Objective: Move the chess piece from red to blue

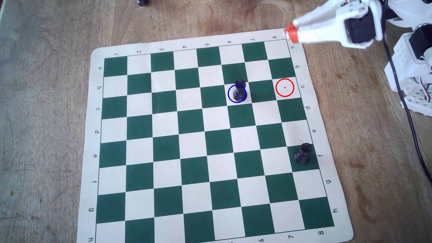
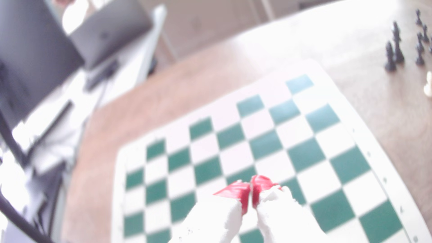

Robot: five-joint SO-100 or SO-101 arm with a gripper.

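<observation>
Red-tipped end effector [image 2: 252, 194] filling bottom of wrist view, tips pressed together, gripping nothing. We are seeing it [image 1: 291, 35] hovering off board [image 1: 98, 130] corner at 1 o'clock in overhead view. Chess piece [image 1: 239, 91] standing inside blue [image 1: 229, 96]. Red [image 1: 291, 93] lying bare at 3 o'clock of it. Stouter black piece [image 1: 303, 153] sitting at 4 o'clock. Table [image 1: 42, 116] carrying board.

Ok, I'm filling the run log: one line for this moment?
piece: standing in blue | red: empty | gripper: shut, empty, over board corner | move: looks done
</observation>
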